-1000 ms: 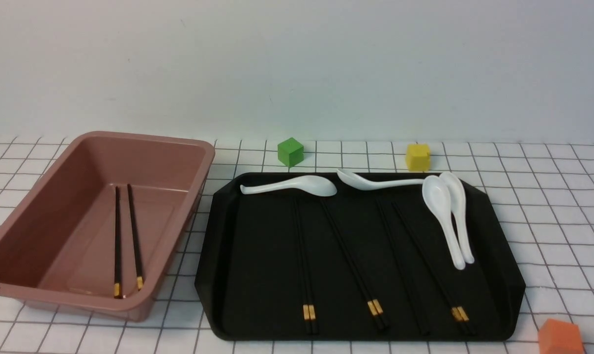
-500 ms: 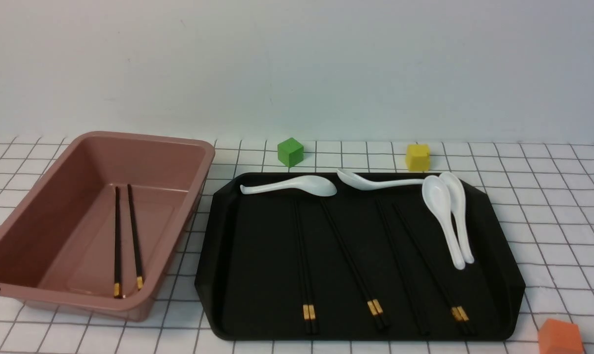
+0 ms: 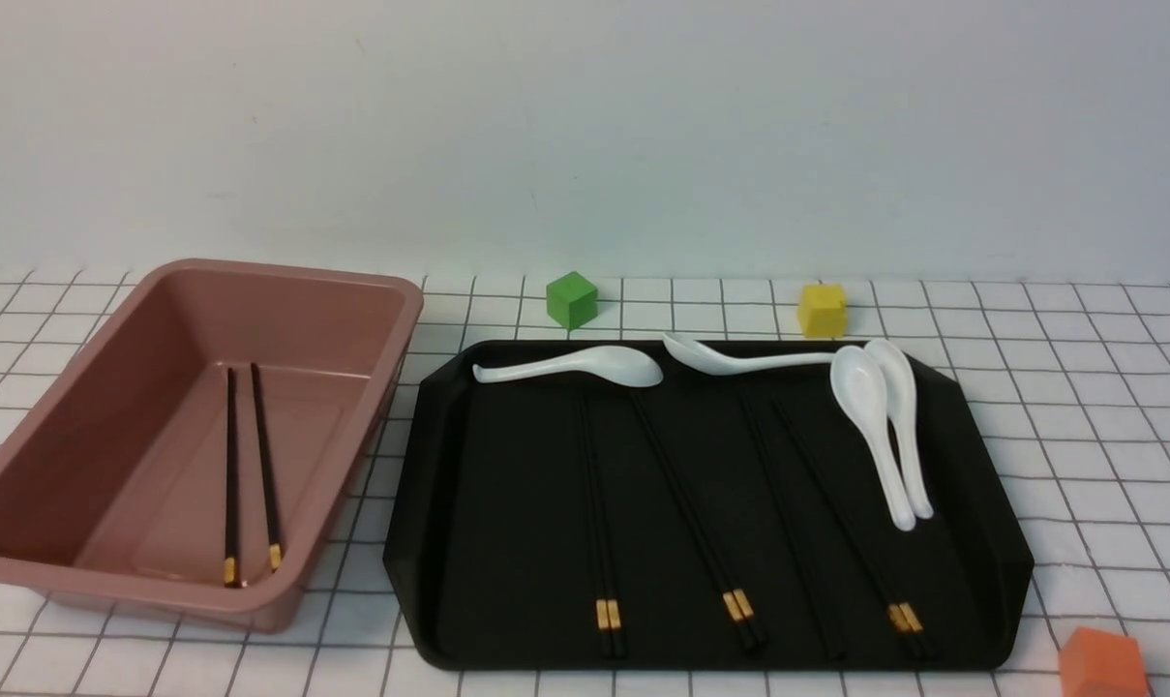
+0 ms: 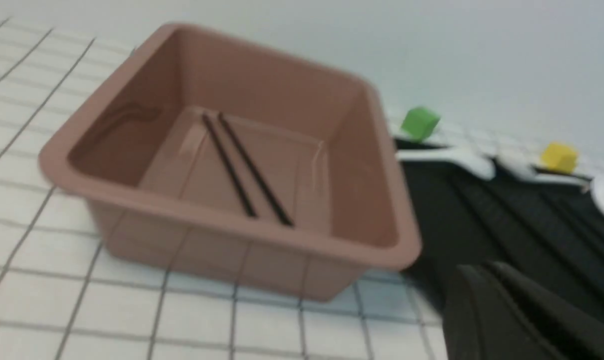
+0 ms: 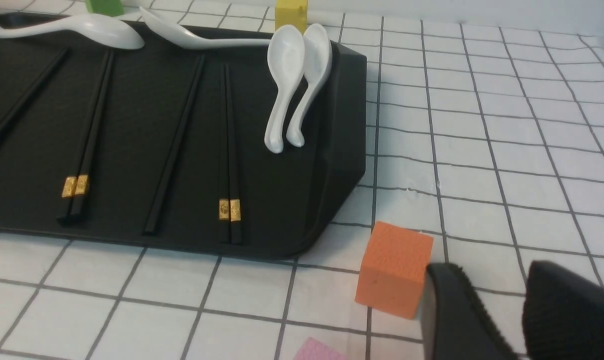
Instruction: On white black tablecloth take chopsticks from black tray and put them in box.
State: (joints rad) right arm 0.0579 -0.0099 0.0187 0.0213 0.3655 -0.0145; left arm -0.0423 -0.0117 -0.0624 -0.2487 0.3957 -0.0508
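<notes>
The counter is covered by the tablecloth (image 3: 1107, 387), a white cloth with a black grid. On it the tray (image 3: 449, 542) takes the middle and right, and the box (image 3: 405, 290) stands just beside the tray's left edge, apart by a narrow strip of cloth.

One pair of chopsticks (image 3: 251, 465) already lies on the box floor, gold bands toward the robot. The rest lie on the tray, thick ends near the robot's edge: the left pair (image 3: 599, 523), the middle pair (image 3: 696, 528), a single stick (image 3: 793, 528) and the right pair (image 3: 851, 523). Four spoons (image 3: 880, 436) lie along the far edge and right side of the tray.

So the task looks partly done, with a fresh pick due next. The left pair seems the nearest to the box; the next move calls for a descent onto the sticks near the banded ends, where open tray floor surrounds them, then a lift over the tray rim and the box's rolled rim.

The left tool (image 4: 511, 310) is blurred at the box's near corner, but it is shut. The right tool (image 5: 524, 310) is released, holding nothing, just beside an orange cube (image 5: 394, 267) that crowds the tray's near right corner. Green (image 3: 572, 298) and yellow (image 3: 824, 308) cubes sit beyond the tray, well clear.
</notes>
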